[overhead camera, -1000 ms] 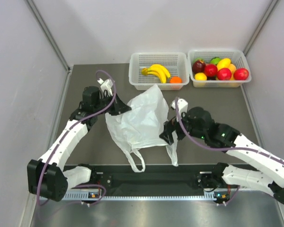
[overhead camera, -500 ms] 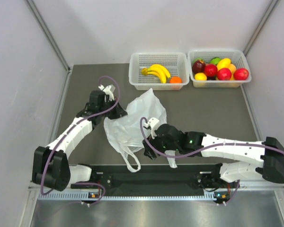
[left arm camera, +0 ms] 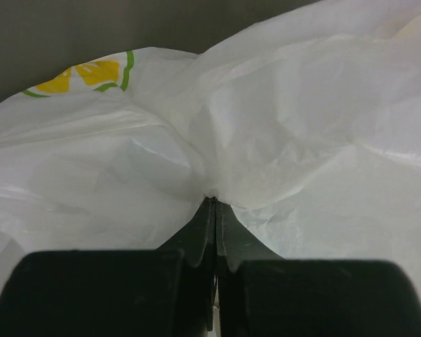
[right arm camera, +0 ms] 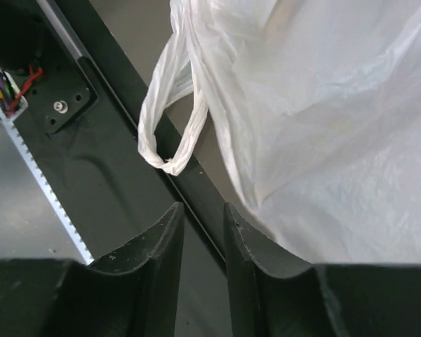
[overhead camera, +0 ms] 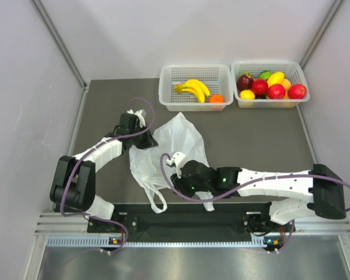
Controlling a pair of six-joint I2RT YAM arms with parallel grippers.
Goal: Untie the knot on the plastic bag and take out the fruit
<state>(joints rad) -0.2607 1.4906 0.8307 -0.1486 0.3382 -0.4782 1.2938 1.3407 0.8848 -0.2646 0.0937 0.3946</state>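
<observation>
The white plastic bag [overhead camera: 170, 147] lies crumpled on the dark table, its two loop handles trailing toward the near rail. My left gripper [overhead camera: 148, 140] is shut on a fold at the bag's left edge; its tips [left arm camera: 215, 201] pinch white film [left arm camera: 288, 126]. My right gripper [overhead camera: 177, 185] hovers low at the bag's near edge, its jaws narrowly apart with nothing between them [right arm camera: 203, 210]. One twisted handle loop [right arm camera: 170, 133] hangs just ahead of them. The fruit, a banana bunch [overhead camera: 193, 87] and a small orange [overhead camera: 216, 98], lies in the left basket.
Two white perforated baskets stand at the back: the left one [overhead camera: 165, 88] and the right one [overhead camera: 300, 74], which holds a heap of red, yellow and green fruit [overhead camera: 269, 86]. The black base rail [overhead camera: 186, 219] runs along the near edge. Grey walls close both sides.
My right arm swung left along the bag's near edge and its jaws narrowed a lot. The left gripper, still shut on the bag, shifted down and slightly nearer.
</observation>
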